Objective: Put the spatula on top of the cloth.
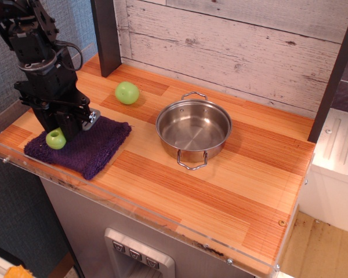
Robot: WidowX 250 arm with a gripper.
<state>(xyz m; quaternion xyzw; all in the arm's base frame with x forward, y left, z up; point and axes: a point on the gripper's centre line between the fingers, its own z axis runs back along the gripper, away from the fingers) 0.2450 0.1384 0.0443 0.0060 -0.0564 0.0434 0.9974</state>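
One arm: black, reaching down over the near-left corner of the wooden counter (232, 191).
Gripper (66, 124): low over the cloth, its fingers closed on the spatula; the grip point itself is hidden behind the black body.
Spatula (56, 138): lime-green handle end with its hole sticks out at the gripper's left, over the cloth's left part; a bit of grey blade shows at the gripper's right side; whether it touches the cloth cannot be told.
Cloth (87, 147): dark purple, knitted, lying flat at the near-left corner, its front corner close to the front edge.
Green fruit (127, 92): round, beyond the cloth toward the back edge, apart from it.
Steel pot (194, 128): upright, two loop handles, mid-counter, right of the cloth and not touching it.
Back wall (232, 40): whitewashed planks along the back edge.
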